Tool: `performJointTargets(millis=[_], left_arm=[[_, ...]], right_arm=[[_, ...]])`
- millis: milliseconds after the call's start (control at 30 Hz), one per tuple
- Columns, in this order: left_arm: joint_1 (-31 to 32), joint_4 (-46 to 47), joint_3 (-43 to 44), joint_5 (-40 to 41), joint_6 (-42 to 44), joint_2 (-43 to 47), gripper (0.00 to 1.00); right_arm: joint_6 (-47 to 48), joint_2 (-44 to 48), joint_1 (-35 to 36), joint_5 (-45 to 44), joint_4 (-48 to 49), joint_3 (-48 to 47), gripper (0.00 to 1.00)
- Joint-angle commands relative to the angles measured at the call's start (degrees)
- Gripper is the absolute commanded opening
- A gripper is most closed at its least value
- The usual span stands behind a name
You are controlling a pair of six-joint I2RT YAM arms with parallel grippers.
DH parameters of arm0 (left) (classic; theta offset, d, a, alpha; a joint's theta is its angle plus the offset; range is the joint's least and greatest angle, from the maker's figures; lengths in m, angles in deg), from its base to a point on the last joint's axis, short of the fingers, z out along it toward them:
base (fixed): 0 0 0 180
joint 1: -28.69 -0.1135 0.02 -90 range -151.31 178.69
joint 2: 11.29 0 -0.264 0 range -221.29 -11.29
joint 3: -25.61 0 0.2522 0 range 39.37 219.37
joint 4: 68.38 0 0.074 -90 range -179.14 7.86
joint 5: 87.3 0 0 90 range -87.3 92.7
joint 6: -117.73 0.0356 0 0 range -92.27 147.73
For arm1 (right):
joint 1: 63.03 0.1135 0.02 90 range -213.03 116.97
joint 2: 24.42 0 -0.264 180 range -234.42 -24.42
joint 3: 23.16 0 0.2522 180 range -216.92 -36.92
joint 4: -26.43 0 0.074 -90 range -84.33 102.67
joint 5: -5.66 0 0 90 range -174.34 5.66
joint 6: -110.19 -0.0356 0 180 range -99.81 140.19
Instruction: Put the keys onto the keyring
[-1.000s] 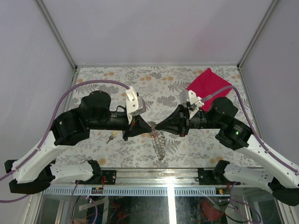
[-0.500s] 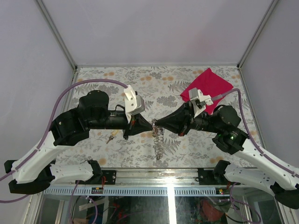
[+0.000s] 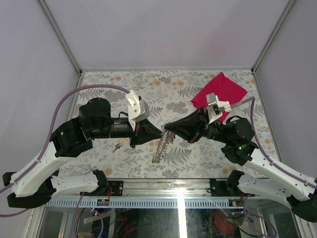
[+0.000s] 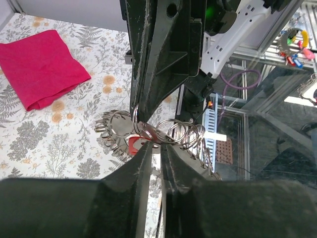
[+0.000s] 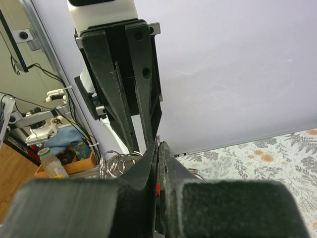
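Note:
Over the middle of the table my two grippers meet tip to tip, the left gripper [image 3: 159, 133] and the right gripper [image 3: 167, 128]. From their tips hangs the keyring [image 3: 161, 148], a chain of metal rings slanting down to the left. In the left wrist view the rings [image 4: 171, 131] lie across the left gripper [image 4: 154, 145], whose jaws stand a narrow slit apart, and the red key [image 4: 134, 146] shows just beyond. The right gripper [image 5: 157, 145] is shut, with a red sliver of key [image 5: 157, 187] between its fingers. A brass key [image 3: 117, 147] lies on the table under the left arm.
A folded red cloth [image 3: 220, 91] lies at the back right of the floral tablecloth [image 3: 99, 84]. Grey walls close the table on three sides. The metal rail [image 3: 168, 184] with both arm bases runs along the near edge.
The right arm has swung its wrist toward the near edge. The hanging chain has swung to the left. The left jaws have parted slightly.

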Motion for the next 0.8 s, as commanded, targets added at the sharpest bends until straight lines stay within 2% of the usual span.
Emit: performJointTargets(millis=[0, 133, 300, 333, 400, 533, 667, 767], left_arm=[[0.24, 7.95, -1.65, 0.07, -2.43, 3.07, 0.16], [0.20, 12.79, -3.50, 1.61, -3.77, 5.38, 0.21], [0.25, 18.63, -6.37, 4.21, -5.41, 7.21, 0.45], [0.25, 19.16, -6.82, 4.60, -5.63, 7.32, 0.53], [0.21, 19.55, -7.33, 4.78, -5.82, 7.04, 0.59], [0.24, 20.16, -7.85, 3.37, -6.51, 6.18, 0.58], [0.18, 20.96, -8.51, 1.16, -7.44, 5.03, 0.44], [0.21, 21.04, -8.93, 0.80, -7.64, 4.69, 0.41]], right_arm=[[0.27, 1.98, 0.11, -1.83, 9.02, -0.30, 0.00], [0.75, 2.13, 0.10, 0.19, 9.67, -0.04, 0.00], [1.11, 1.98, 0.13, 2.47, 10.95, 0.16, 0.00], [1.13, 2.09, 0.10, 2.61, 11.10, 0.20, 0.00], [1.13, 2.29, 0.08, 2.87, 11.36, 0.28, 0.00], [1.35, 2.65, 0.08, 3.17, 11.66, 0.29, 0.00], [1.56, 2.96, 0.11, 3.17, 11.48, 0.29, 0.00], [1.57, 3.15, 0.09, 3.17, 11.49, 0.23, 0.00]])
